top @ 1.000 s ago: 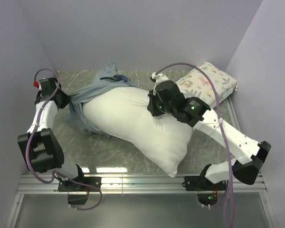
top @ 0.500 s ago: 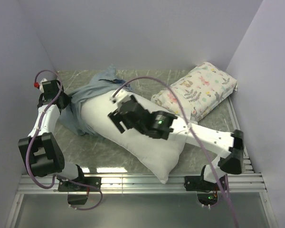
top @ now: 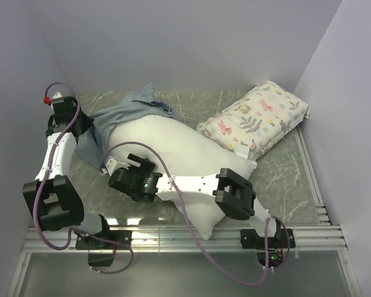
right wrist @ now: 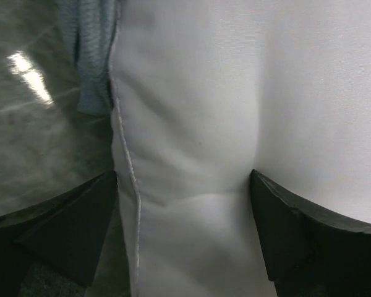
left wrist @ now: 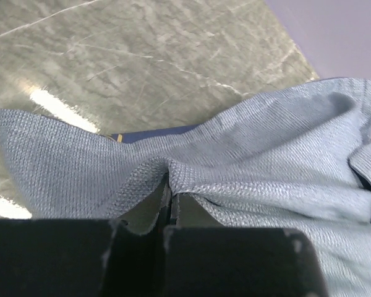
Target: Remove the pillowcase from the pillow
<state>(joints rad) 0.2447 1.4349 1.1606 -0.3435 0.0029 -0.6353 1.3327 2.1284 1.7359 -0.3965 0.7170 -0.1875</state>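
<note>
Jaws of the left gripper [left wrist: 171, 198] are pressed together on a fold of the pillowcase [left wrist: 266, 148], its pale grey-blue inner side bunching just ahead of them over the marbled table [left wrist: 142, 37]. Jaws of the right gripper [right wrist: 184, 179] stand spread wide, its 2 fingers [right wrist: 68, 229] straddling the seamed edge of the white pillow [right wrist: 191, 111], with pillowcase cloth just beyond. A floral pillow [top: 260, 117] lies well apart from both pairs of jaws.
</note>
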